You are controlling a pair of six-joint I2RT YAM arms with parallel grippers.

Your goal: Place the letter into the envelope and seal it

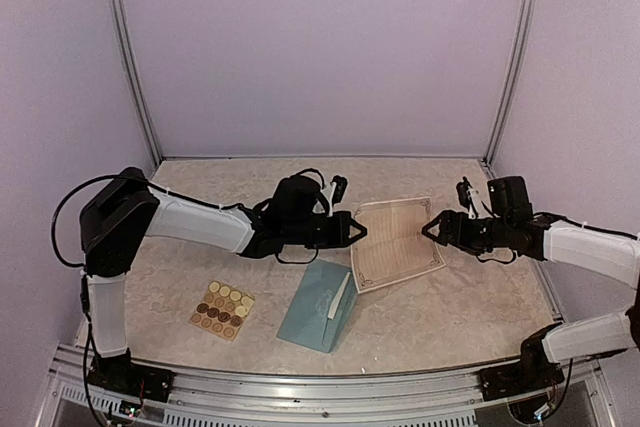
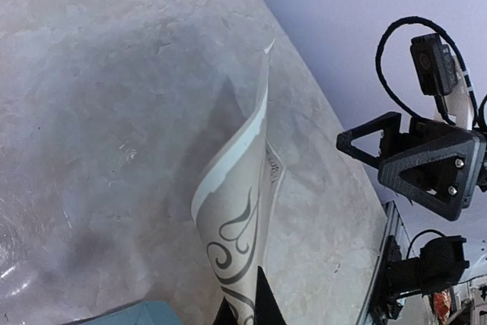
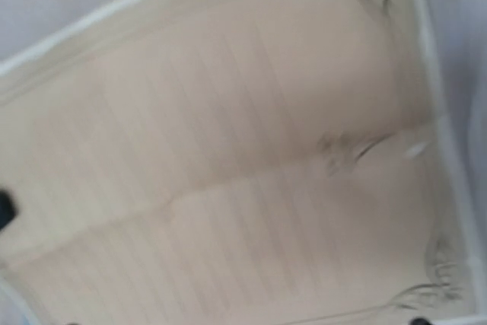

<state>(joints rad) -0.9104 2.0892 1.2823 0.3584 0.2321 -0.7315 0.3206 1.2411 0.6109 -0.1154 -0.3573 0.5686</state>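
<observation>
While my left fingers (image 1: 345,228) clamp the letter (image 1: 400,247) by its lifted edge, my right fingers (image 1: 440,226) gape wide opposite. Folding, I reckon: right pinch next, the envelope (image 1: 318,305) lying just beside on the worktop (image 1: 480,317).

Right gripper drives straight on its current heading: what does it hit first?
Likely the cream lined paper letter with scrollwork border; the right gripper points at its edge, and the sheet fills the right wrist view. Nothing visible between them.

No legible writing (letter (image 1: 396,243) merely ruled, ornamented).
</observation>
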